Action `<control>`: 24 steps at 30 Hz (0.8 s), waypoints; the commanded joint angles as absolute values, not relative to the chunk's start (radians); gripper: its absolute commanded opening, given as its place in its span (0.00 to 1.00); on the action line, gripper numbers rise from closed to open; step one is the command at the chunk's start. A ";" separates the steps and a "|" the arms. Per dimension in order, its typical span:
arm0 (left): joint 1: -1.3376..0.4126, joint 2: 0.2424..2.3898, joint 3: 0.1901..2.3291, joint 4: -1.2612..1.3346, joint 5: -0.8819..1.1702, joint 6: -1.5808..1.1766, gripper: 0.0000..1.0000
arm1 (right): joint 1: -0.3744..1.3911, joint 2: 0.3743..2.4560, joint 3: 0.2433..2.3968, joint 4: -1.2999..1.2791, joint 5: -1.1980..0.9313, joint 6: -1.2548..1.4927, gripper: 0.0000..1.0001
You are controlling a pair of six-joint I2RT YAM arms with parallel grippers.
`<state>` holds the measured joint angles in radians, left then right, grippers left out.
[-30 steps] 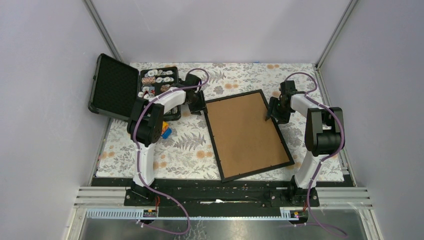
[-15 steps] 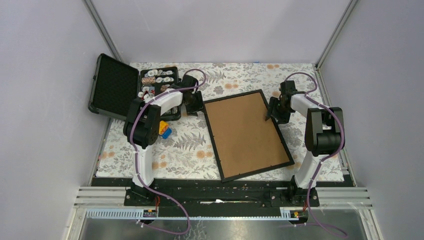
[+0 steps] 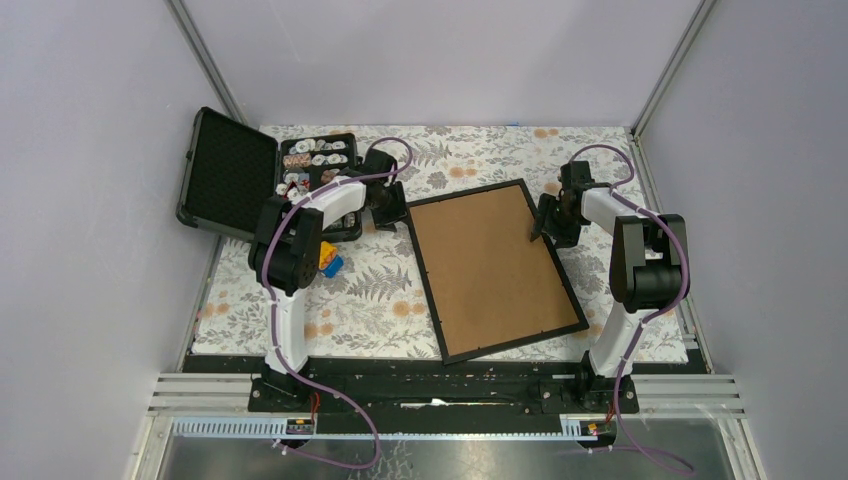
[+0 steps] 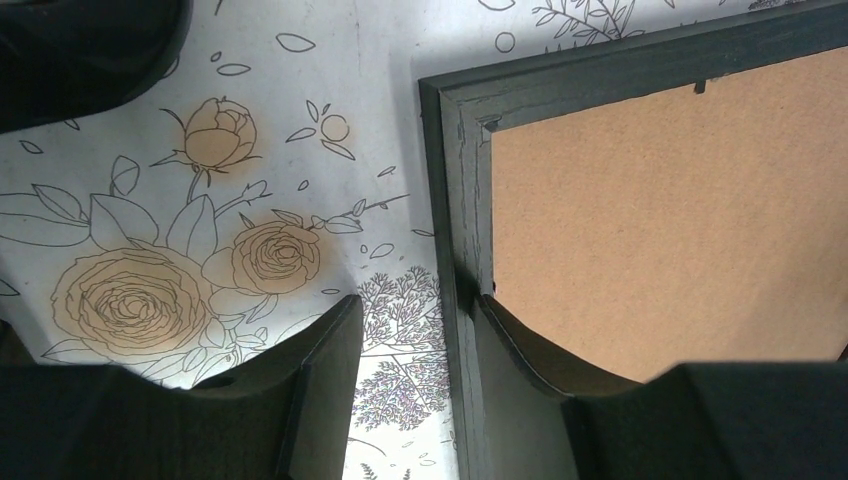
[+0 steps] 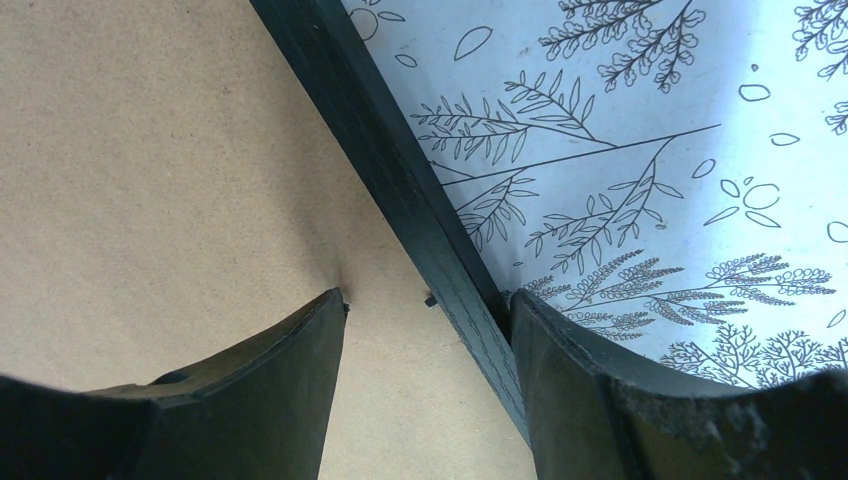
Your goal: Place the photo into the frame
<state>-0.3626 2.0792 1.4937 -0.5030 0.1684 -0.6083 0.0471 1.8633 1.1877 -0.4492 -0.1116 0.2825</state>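
Find the large rectangular picture frame with thin black moulding (image 3: pixel 497 270) lying back-up in the middle of the top view, brown board uppermost, skewed on the white floral-printed tablecloth (image 3: pixel 380 290). Look in vain for the cat photo: visible nowhere, so impossible to say whether already under the board. See the left gripper (image 4: pixel 415 310) open at the frame's upper-left corner, astride the moulding, one finger on the cloth, the other at the board's edge, clamping nothing. See the right gripper (image 5: pixel 428 300) likewise open at the upper right edge, outer finger touching the moulding, inner finger well apart from it on the board. Probably about to take hold on both sides: close squarely on the moulding alone, match both arms in height and pace, lift gently to avoid twisting, and steer clear of the open black foam-lined case (image 3: pixel 230 175) at upper left.
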 commanded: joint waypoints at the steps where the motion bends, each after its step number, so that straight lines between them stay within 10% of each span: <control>1: -0.367 2.111 1.525 -0.489 0.163 -0.616 0.50 | 0.065 1.881 1.169 -0.440 -0.152 0.279 0.68; 24: -0.365 2.054 1.434 -0.422 0.192 -0.602 0.49 | 0.070 1.880 1.166 -0.440 -0.152 0.277 0.68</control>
